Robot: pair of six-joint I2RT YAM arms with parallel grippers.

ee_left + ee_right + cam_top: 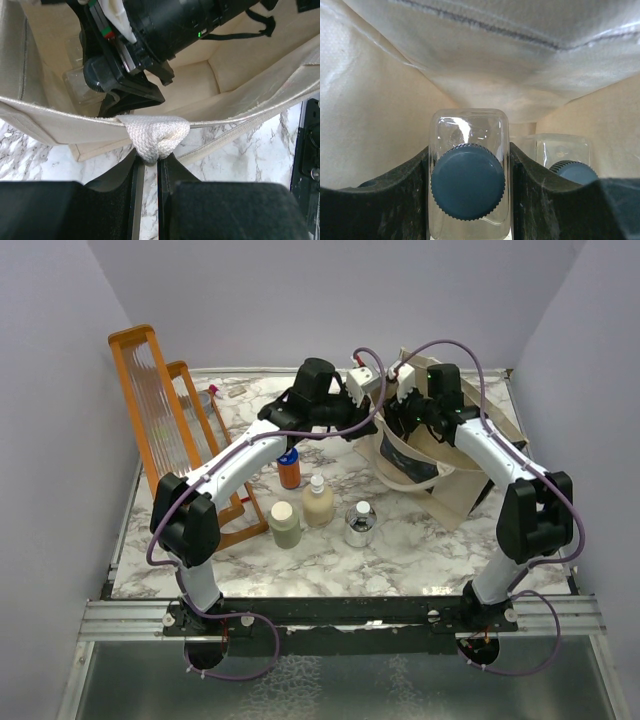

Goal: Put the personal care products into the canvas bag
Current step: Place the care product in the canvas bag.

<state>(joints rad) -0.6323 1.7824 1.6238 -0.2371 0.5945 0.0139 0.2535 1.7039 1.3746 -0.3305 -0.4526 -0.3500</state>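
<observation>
The canvas bag stands at the back right with its mouth open. My left gripper is shut on its white rope handle and holds the rim taut. My right gripper reaches down inside the bag, shut on a clear bottle with a dark cap. A second clear bottle lies beside it in the bag. On the marble table stand the orange bottle, the beige pump bottle, the olive-grey bottle and the squat silvery one.
An orange wooden rack stands along the left side of the table, next to the left arm. A small clear item lies at the back left. Grey walls close in the table on three sides.
</observation>
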